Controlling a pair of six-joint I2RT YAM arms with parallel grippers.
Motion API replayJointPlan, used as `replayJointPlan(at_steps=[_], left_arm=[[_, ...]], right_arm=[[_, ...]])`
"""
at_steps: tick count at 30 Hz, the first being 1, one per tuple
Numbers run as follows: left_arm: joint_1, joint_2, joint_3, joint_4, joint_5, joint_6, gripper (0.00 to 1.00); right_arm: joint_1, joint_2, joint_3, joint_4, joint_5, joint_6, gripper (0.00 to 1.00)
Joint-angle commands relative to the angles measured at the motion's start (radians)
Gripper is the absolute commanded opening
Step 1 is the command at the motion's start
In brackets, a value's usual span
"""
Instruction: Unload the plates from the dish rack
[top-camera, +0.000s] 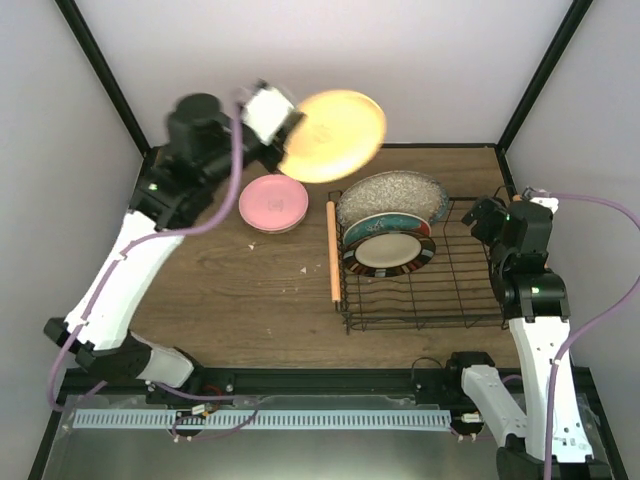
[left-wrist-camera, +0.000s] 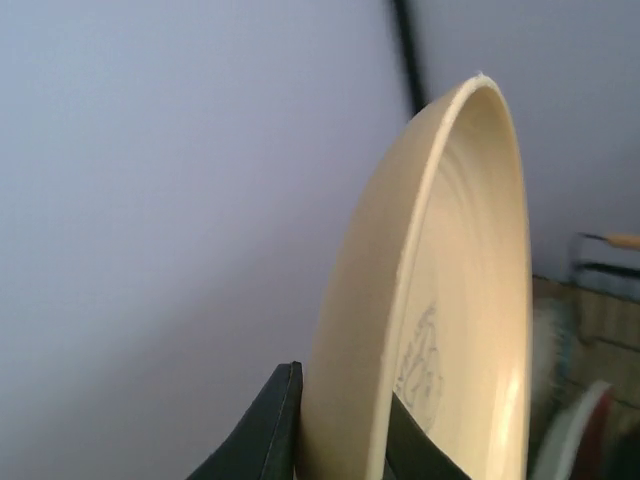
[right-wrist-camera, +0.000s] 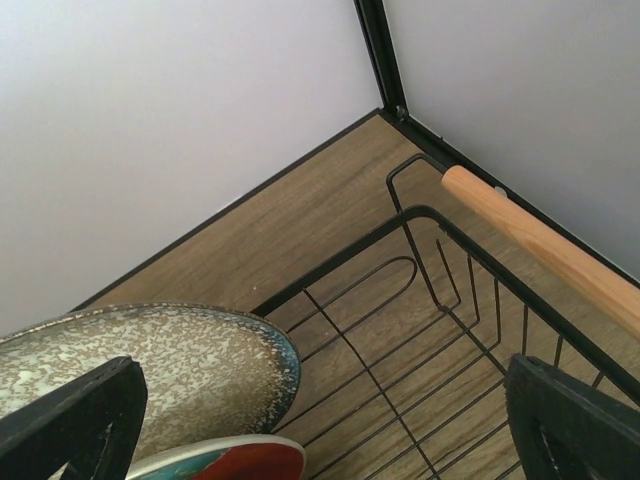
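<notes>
Pinching the orange-yellow plate (top-camera: 335, 135) by its rim, the left gripper (top-camera: 288, 132) holds it aloft at upper centre, clear of the dish rack (top-camera: 420, 300). Three plates (top-camera: 388, 245) stand at the rack's upper end; one pink plate (top-camera: 273, 203) lies left. The right gripper (right-wrist-camera: 320, 405) hangs spread-fingered.

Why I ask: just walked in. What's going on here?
The left gripper holds the orange-yellow plate in the air near the dish rack. The pink plate lies on the table. The grey speckled plate, red plate and cream plate stand in the rack. The right gripper is open over its far corner.
</notes>
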Motion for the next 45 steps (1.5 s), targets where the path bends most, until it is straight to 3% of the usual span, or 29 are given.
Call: replayJointPlan(at_steps=[1,6,10,22,36,41,45], left_arm=[[0.314,-0.014,-0.073,0.1,0.201,-0.287,0.04],[0.662,0.096,-0.204,0.187,0.458,-0.638,0.04],[0.767,0.256,-0.28,0.202,0.598,-0.747,0.04],[0.768,0.462,-0.415,0.226,0.568,-0.777,0.04],[0.721,0.55,-0.412,0.194,0.528,-0.731,0.05],[0.712,0.571,-0.408,0.191,0.527,-0.729,0.1],[0.703,0.585,-0.403,0.189,0.526,-0.728,0.2]], right_arm=[[0.008,0.01,0.001,0.027,-0.009,0.003,1.0],[0.008,0.023,0.0,0.041,-0.014,0.002,1.0],[0.008,0.031,0.01,0.041,-0.011,-0.002,1.0],[0.008,0.01,0.033,0.003,0.036,-0.017,1.0],[0.008,-0.009,0.046,-0.036,0.056,-0.003,1.0],[0.009,-0.018,0.055,-0.052,0.068,-0.001,1.0],[0.008,-0.02,0.064,-0.065,0.075,0.004,1.0]])
